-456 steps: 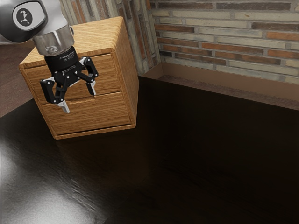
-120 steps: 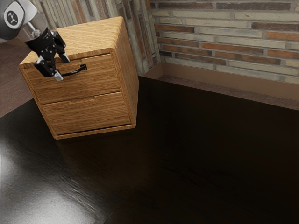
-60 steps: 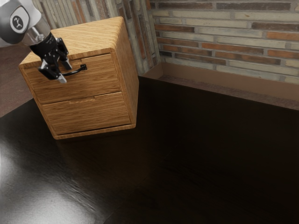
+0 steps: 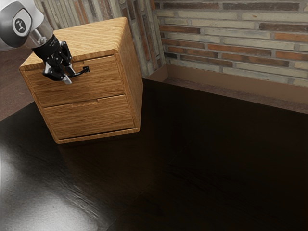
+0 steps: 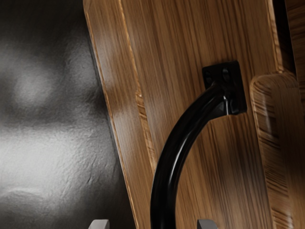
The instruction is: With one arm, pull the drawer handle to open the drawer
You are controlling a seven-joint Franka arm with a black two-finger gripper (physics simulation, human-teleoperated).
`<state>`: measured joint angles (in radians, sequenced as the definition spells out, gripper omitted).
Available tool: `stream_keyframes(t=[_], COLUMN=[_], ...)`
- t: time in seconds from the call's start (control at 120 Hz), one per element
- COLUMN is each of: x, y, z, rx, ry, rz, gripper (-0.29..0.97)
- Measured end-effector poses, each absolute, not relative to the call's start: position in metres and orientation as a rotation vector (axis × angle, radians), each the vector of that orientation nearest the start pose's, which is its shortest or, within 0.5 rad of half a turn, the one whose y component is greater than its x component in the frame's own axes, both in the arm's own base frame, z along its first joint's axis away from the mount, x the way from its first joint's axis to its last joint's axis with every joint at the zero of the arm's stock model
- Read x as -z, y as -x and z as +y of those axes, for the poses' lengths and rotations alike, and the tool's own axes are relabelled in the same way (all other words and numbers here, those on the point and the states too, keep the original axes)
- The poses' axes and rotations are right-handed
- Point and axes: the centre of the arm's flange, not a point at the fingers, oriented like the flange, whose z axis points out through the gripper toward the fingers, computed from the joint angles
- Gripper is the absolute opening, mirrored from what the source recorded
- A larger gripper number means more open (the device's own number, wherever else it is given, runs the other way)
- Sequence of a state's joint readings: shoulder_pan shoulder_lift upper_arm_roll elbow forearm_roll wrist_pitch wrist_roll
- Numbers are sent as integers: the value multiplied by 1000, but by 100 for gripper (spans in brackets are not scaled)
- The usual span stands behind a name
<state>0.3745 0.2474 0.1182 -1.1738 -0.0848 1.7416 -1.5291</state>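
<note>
The claw [image 4: 63, 73] stands wide, straddling the drawer handle [image 4: 82, 71] without clamping it. In the wrist view the black bar [image 5: 178, 148] runs between the two pale fingertips [image 5: 98, 223] with bare space on either side.

The handle looks like a rigid metal bow, smooth and glossy, so it may slip under a light pinch. I judge the best hold is across the middle of its arch, clear of the square mounting plate [image 5: 224, 86], pulling straight out from the drawer face. The drawer itself should be stiff and fairly light, sliding on its runners.

The handle is thin, black and curved, fixed to the top drawer [image 4: 94, 83] of warm, strongly grained wood. That front sits flush, not yet drawn out. Below it is a second drawer [image 4: 89, 115] in the same small wooden cabinet [image 4: 103, 38], which stands at the dark bench's [image 4: 202, 163] far corner, on the exterior view's left. A brick wall [image 4: 231, 43] runs behind.
</note>
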Motion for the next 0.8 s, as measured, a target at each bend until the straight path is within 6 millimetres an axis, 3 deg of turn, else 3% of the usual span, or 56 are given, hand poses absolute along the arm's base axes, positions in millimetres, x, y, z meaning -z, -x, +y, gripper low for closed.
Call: stream_keyframes(t=[0.283, 0.475, 0.8], x=[-687, -678, -687], y=[-571, -570, -559], z=[286, 287, 284], rx=[-366, -339, -329], ry=[-1561, -1569, -1573], rz=[2460, 2472, 2474], gripper=[9, 7, 6])
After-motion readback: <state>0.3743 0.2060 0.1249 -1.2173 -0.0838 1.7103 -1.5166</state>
